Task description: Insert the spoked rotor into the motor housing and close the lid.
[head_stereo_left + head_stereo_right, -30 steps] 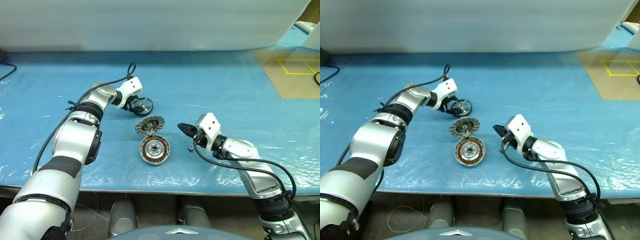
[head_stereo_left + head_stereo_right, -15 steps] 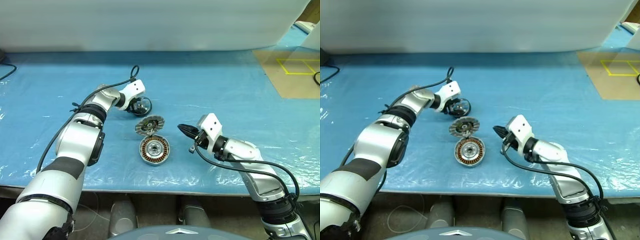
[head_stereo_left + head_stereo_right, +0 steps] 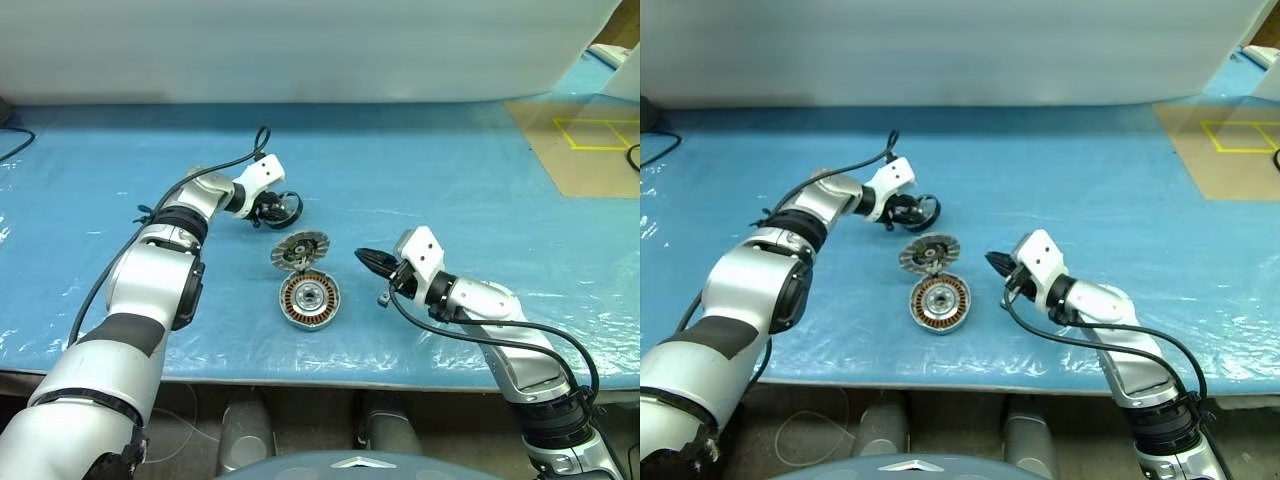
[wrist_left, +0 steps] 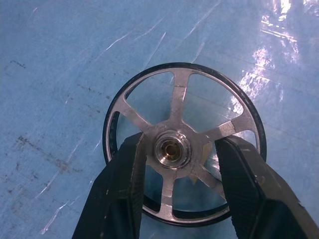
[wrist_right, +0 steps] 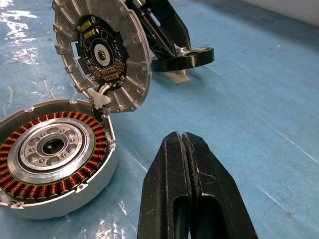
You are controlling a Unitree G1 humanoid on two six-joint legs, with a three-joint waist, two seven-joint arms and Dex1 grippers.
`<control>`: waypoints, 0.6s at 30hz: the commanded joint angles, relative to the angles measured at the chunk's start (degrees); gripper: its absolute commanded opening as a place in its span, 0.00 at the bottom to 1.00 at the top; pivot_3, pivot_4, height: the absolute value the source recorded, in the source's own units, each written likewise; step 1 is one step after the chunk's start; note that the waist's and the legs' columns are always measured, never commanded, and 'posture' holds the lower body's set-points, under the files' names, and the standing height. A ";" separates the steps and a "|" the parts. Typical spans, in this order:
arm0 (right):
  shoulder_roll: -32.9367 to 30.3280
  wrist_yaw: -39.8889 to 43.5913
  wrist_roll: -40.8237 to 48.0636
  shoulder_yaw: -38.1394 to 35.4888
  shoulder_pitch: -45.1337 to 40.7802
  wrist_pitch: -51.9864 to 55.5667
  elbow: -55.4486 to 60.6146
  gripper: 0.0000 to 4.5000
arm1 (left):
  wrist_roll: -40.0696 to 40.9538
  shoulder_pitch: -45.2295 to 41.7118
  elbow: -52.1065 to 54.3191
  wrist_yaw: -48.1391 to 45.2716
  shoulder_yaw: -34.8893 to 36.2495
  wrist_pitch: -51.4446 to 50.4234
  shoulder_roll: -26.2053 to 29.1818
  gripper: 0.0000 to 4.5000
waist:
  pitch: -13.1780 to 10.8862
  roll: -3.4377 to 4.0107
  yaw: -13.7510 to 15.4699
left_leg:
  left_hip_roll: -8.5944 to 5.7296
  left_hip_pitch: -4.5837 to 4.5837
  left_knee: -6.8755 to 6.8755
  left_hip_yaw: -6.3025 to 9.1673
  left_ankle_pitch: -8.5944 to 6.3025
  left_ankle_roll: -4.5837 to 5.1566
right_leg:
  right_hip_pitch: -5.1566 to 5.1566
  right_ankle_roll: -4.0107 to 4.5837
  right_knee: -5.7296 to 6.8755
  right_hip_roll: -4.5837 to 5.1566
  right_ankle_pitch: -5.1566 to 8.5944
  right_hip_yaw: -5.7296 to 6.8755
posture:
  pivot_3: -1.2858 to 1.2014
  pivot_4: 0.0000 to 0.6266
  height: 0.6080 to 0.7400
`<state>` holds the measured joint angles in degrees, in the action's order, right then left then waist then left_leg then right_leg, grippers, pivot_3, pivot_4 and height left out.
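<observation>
Left hand straddles the spoked rotor's hub, grip unconfirmed (rotor lies toward the counter's far edge). Right hand pressed together. Motor housing, mid-counter, awaits rotor; lid open.

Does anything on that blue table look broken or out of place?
Nothing looks broken. The round lid stands tilted open behind the motor housing, joined to it by a small white piece, and the spoked rotor lies apart on the blue sheet, between the left gripper's fingers.
</observation>
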<state>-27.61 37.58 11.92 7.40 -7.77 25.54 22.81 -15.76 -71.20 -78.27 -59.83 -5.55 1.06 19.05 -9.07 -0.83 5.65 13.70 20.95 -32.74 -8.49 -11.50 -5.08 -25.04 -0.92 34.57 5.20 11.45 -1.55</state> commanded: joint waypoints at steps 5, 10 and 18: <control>-0.88 3.07 2.81 -1.80 -1.17 -2.18 0.85 0.00 | 4.64 -3.13 2.00 -5.76 4.06 2.53 3.31 0.40 | -0.03 -0.01 -0.01 | 0.00 0.06 0.04 0.00 0.00 0.00 | -0.06 -0.08 -0.03 0.00 -0.05 0.02 | 0.52 0.24 1.00; -1.54 5.42 4.46 -2.59 -1.49 -2.77 -0.20 0.00 | 9.12 -3.60 3.73 -13.15 7.07 2.55 4.88 0.40 | -0.06 -0.02 0.00 | 0.01 0.07 0.06 0.00 0.00 0.00 | -0.07 -0.02 -0.04 0.00 -0.01 0.02 | 0.52 0.24 1.00; -2.26 7.84 4.62 -1.85 -4.30 -4.18 -3.60 0.00 | 10.18 -3.66 5.51 -14.15 6.59 3.07 6.36 0.40 | -0.07 -0.01 -0.09 | 0.02 0.06 0.04 0.00 0.00 0.00 | -0.07 0.08 -0.02 -0.01 0.05 0.02 | 0.52 0.24 1.00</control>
<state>-29.46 44.90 15.79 6.55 -11.21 22.71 18.63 -6.16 -73.07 -74.39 -74.55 0.70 3.32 24.44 -9.14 -0.84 5.56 13.71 21.01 -32.70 -8.50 -11.50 -5.09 -25.11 -0.84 34.55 5.19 11.50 -1.53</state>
